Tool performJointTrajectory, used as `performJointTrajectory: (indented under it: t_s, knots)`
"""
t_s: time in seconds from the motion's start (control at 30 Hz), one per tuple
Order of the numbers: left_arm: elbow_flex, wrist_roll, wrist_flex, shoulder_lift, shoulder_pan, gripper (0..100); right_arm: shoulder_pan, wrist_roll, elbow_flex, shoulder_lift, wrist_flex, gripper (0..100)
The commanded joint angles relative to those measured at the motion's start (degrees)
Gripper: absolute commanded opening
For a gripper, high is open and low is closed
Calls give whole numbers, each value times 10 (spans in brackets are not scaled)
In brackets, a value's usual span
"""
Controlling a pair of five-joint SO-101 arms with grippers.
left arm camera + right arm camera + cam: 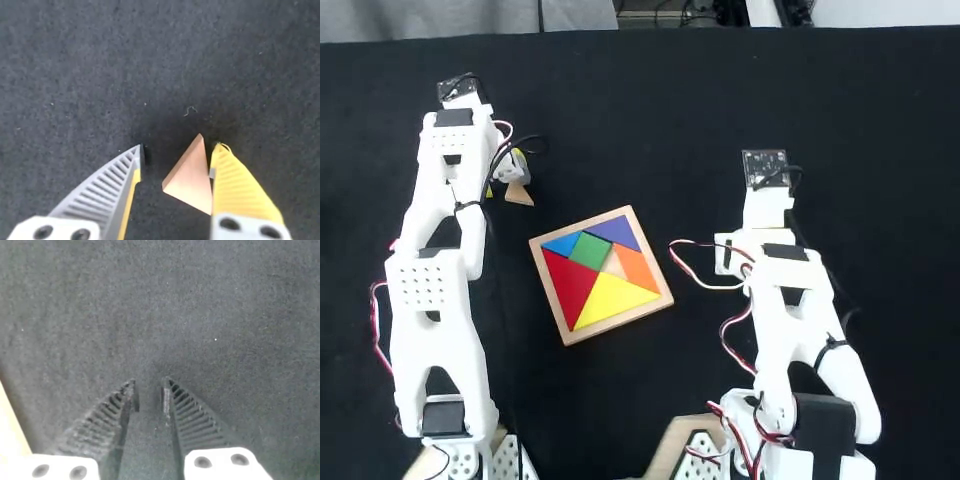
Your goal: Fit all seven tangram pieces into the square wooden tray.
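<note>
Black cloth covers the worktop, and the square wooden tray lies turned on it between the two arms. Six pieces sit flush in the tray: blue, green, purple, red, yellow and orange. A small pale three-cornered gap shows among the green, orange and yellow ones, and I judge it to be the last open slot.

The seventh piece, a tan triangle, lies flat on the cloth up and to the left of the tray in the high view, apart from it. So the task looks nearly done. What is left is to grasp this triangle, carry it to the tray, turn it to match the gap and seat it.

The left arm stretches forward over the cloth, its wrist bent down over the triangle. The left gripper stands spread, its tips down at the cloth. The triangle lies between the fingers, one edge against the yellow finger and clear space between it and the grey finger.

The right arm stands on the tray's other side, pointing down at bare cloth. The right gripper holds nothing, its fingers drawn close with a narrow gap between them.
</note>
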Motion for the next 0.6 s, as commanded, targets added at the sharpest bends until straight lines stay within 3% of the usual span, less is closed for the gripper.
performJointTrajectory:
  t_s: [0.0,0.57]
  knots:
    - [-69,34,48,18,12,224,-9,2,-31,-1,-5,86]
    - [-303,63,215,152,51,220,-9,2,-31,-1,-5,86]
